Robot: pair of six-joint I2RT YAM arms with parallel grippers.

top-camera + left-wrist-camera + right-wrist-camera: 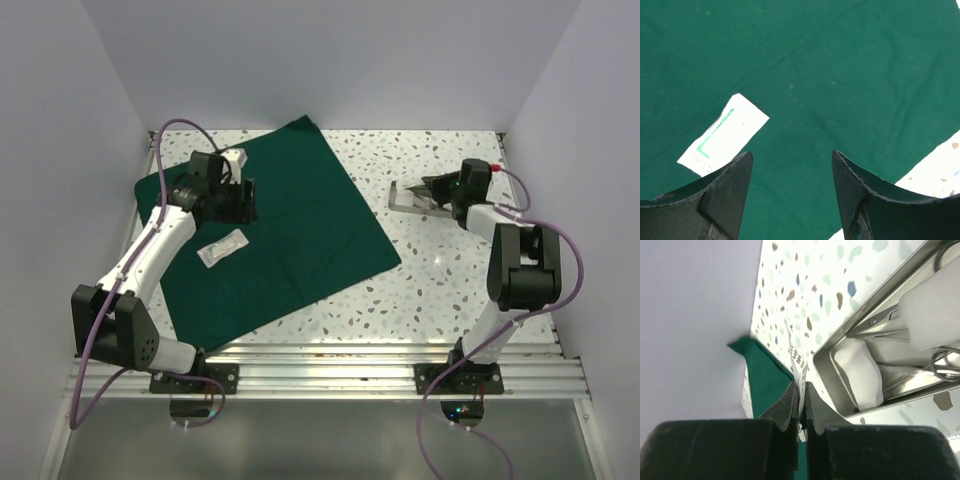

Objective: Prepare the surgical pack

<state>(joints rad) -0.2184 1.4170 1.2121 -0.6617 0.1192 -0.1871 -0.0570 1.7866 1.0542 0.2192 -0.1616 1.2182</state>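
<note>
On the green drape (300, 215) lies one white packet (223, 247); left gripper (791, 155) gapes empty; right gripper (801, 386) pinches a second packet (799, 362); tray (827, 385) contents likely outstanding.

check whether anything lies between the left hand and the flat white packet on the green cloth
Nothing visible does. The left hand is open above the large dark green cloth drape, and the flat white packet lies on it just ahead, with only bare cloth between them.
</note>
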